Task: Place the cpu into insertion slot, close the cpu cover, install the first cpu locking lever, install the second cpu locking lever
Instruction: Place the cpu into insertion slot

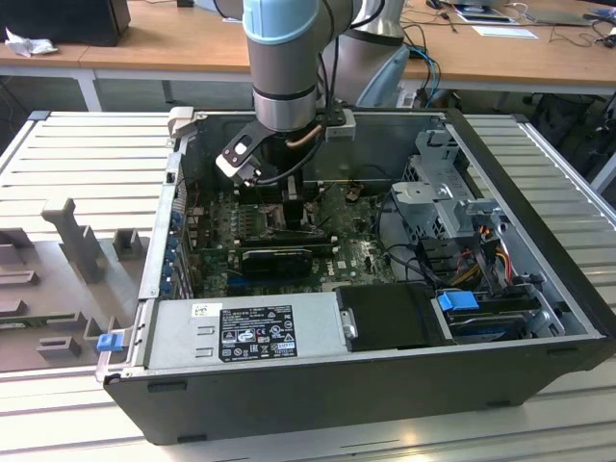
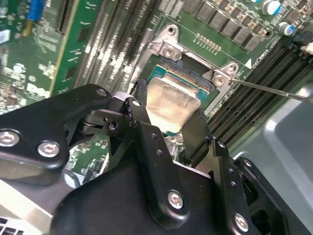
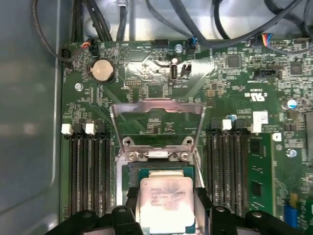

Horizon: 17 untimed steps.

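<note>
The fingers (image 3: 201,198) clamp the chip (image 3: 165,201) over the socket (image 3: 146,168), cover (image 3: 155,103) raised beyond them; best kept level, corners aligned, unforced.

Wooden desk (image 1: 192,43) behind; ribbed grey worktable (image 1: 87,144).

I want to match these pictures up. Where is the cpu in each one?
Exterior view: somewhere under the arm, too small to tell.
Second wrist view: the cpu, between the pincer's fingers, over the insertion slot.
First wrist view: the cpu, just before the raised cpu cover.
Shared landmark: the green board.
</note>
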### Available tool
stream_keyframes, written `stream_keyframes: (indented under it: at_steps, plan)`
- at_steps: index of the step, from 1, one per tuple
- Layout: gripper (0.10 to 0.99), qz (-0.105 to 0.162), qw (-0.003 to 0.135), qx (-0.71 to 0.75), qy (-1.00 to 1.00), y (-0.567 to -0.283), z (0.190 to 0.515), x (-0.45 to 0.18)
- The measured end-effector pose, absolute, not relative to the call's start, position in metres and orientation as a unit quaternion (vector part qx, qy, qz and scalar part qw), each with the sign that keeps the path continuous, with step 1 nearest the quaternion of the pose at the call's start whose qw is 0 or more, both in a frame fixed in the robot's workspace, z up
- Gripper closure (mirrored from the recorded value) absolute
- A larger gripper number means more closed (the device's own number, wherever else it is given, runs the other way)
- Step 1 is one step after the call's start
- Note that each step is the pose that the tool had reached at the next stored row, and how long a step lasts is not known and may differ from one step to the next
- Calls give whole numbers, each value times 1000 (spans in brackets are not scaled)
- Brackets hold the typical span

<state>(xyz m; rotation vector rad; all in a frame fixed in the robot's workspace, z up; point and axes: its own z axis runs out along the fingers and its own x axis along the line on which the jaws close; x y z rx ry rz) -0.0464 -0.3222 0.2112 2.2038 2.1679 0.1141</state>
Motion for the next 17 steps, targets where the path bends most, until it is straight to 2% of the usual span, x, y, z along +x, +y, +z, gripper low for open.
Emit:
stream_keyframes:
  at_steps: [14,16,17]
  plan:
    - [557,37,24,713,700,-318,202,-46]
    - [545,37,24,713,700,-318,202,-46]
    - [482,37,24,713,700,-318,202,-46]
